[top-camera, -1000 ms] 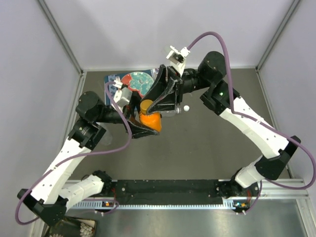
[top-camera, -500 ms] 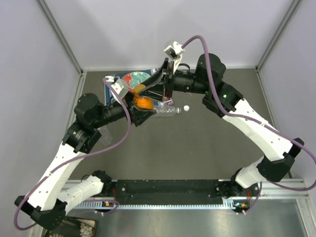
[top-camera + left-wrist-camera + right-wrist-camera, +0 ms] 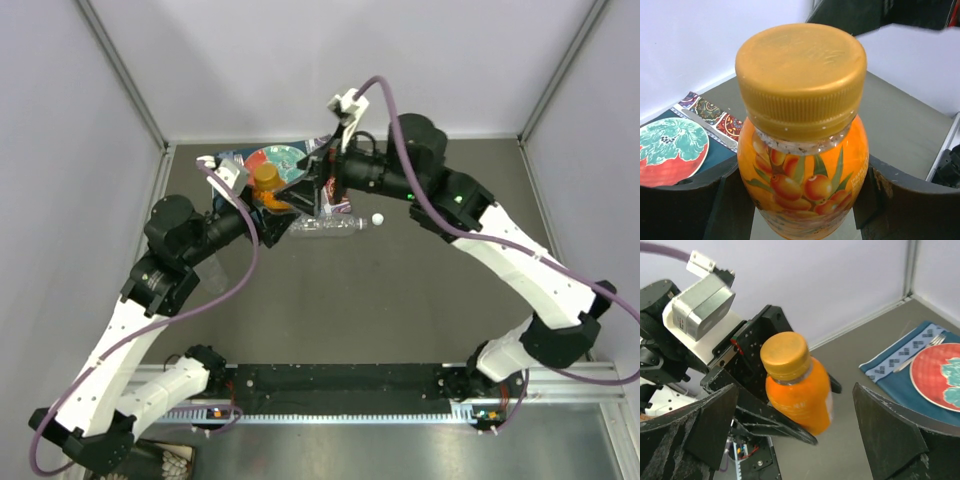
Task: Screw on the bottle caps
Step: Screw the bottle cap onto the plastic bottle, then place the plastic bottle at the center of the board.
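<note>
The squat orange bottle [image 3: 805, 175] stands upright between the fingers of my left gripper [image 3: 802, 205], which is shut on its body. Its orange-amber cap [image 3: 800, 80] sits on the neck. From above, the bottle [image 3: 272, 196] is held over the back left of the table, cap [image 3: 265, 175] up. My right gripper [image 3: 795, 440] is open wide just beside it, and its fingers [image 3: 900, 435] touch neither the bottle [image 3: 800, 395] nor the cap [image 3: 785, 355]. A clear bottle [image 3: 330, 226] lies on its side with a white cap [image 3: 377, 219] beside its mouth.
A red-and-teal patterned plate [image 3: 283, 158] rests on a blue placemat [image 3: 900, 375] at the back, close behind both grippers. Grey walls close in the back and both sides. The arms' bases stand on the black rail [image 3: 340, 385] at the near edge.
My right gripper has let go of the orange cap and opened wide. The left arm has carried the orange bottle back and to the left, toward the plate.
</note>
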Tool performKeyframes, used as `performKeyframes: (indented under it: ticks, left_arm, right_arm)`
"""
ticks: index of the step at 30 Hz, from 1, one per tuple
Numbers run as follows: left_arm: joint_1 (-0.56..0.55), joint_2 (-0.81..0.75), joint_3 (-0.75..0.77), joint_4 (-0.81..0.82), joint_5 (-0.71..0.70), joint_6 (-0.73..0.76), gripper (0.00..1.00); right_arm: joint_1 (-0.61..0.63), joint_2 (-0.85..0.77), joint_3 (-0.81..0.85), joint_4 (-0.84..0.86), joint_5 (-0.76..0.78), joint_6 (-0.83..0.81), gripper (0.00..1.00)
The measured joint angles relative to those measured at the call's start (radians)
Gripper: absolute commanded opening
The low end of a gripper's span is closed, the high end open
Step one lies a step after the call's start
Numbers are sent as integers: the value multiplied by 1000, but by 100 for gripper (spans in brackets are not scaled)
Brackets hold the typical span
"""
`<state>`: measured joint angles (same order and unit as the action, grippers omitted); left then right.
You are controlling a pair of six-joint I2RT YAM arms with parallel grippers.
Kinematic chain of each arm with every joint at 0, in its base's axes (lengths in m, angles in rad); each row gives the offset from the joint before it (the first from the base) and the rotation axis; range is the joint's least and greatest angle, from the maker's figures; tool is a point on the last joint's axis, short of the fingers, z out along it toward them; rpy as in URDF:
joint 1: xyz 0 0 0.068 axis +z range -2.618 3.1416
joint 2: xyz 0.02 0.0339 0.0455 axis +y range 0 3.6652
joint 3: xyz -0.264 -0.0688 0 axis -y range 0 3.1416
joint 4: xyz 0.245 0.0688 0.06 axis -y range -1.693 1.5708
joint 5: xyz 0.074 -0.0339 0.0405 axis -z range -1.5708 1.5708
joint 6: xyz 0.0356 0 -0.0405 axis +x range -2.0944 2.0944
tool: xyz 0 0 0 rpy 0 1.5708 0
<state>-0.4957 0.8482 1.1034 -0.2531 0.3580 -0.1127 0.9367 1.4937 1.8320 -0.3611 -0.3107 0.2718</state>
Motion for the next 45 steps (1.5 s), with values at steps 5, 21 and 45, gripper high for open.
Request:
performKeyframes:
  ticks: [5,21,45]
  left_arm:
    - [4,0,-15,21,87,11,0]
    - [2,43,-45,234,698,-112,0]
    - [-5,52,-24,205,640,-102,39]
  right_arm:
    - [-98,-75,2,-28,-84,6,99]
    - [-107,-82,-111,212,-616,96,86]
    - [-37,-28,-102,210,-542,-10,13]
